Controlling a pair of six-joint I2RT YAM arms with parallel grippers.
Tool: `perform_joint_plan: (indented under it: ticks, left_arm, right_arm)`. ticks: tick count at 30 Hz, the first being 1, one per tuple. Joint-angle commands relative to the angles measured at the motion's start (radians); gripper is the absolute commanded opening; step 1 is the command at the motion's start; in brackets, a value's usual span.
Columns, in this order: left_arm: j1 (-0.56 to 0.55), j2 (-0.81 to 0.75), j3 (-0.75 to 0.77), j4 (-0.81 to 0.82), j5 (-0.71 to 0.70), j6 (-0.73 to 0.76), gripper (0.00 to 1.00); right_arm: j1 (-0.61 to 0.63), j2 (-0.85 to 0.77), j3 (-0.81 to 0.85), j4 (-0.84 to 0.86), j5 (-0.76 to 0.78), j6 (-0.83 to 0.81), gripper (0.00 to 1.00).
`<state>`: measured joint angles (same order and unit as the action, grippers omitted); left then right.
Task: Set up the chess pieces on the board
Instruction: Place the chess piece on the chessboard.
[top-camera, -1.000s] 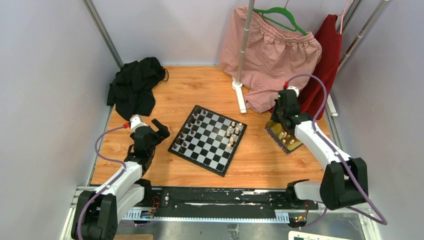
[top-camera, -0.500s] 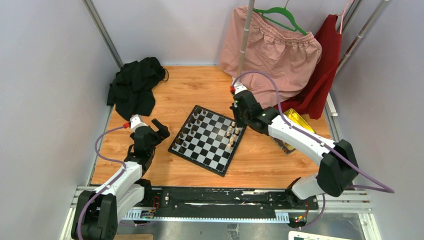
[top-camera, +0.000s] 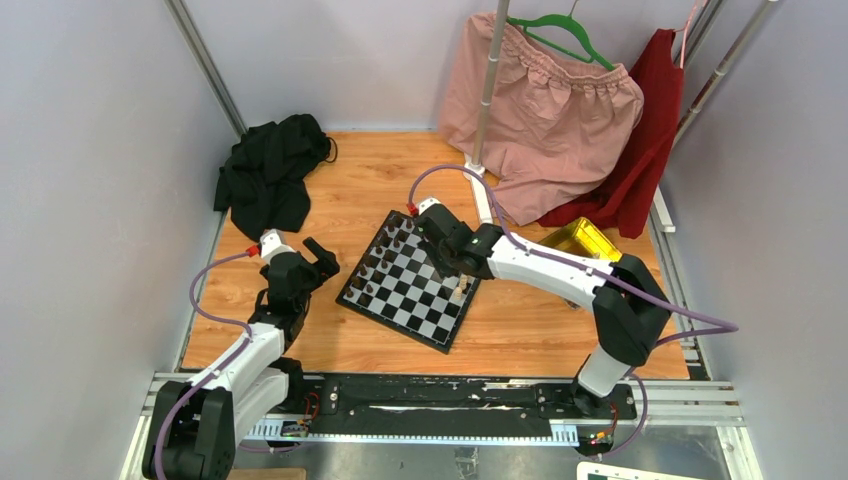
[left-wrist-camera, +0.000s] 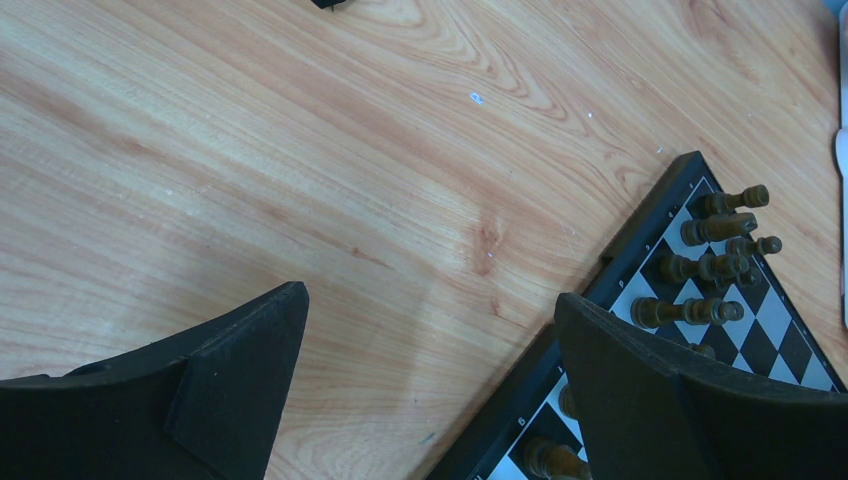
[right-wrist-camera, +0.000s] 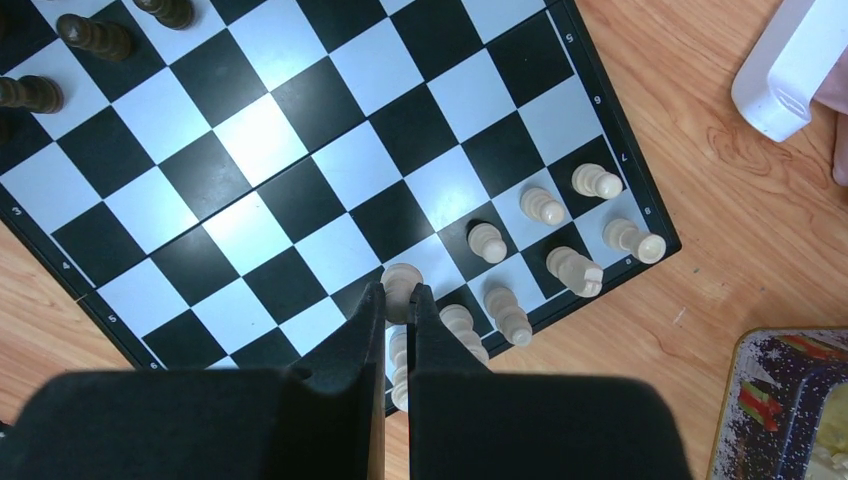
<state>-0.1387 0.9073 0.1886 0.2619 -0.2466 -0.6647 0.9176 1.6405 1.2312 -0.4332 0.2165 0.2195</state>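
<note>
Cream pawn (right-wrist-camera: 402, 278) sits pinched in the almost closed right claw (right-wrist-camera: 396, 292) over the right side of the board (top-camera: 412, 300), beside other cream pieces (right-wrist-camera: 540, 205). Left claw (left-wrist-camera: 430, 300) gapes wide, empty, above the wooden worktop (left-wrist-camera: 300, 150) left of the board.

Board middle: the black-and-white chequered chessboard (right-wrist-camera: 260, 140) has bare central ranks.
Right edge: cream chessmen (right-wrist-camera: 545, 205) crowd together beneath the right gripper (right-wrist-camera: 395, 292), pinched on a cream pawn (right-wrist-camera: 400, 277).
Left edge: dark brown chessmen (left-wrist-camera: 690, 312) stand packed.
Left gripper (left-wrist-camera: 430, 300): spread over bare wooden tabletop (left-wrist-camera: 300, 150).
</note>
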Motion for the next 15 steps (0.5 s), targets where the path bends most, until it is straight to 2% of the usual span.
perform_joint_plan:
  ticks: [1,15]
  left_arm:
    - [0.005,0.000,-0.008,0.037,-0.008,0.008,1.00]
    - [0.005,0.000,-0.009,0.036,-0.007,0.010,1.00]
  right_arm:
    - [0.009,0.013,0.021,-0.030,0.033,0.007,0.00]
    - [0.006,0.084,0.006,-0.033,0.037,0.024,0.00]
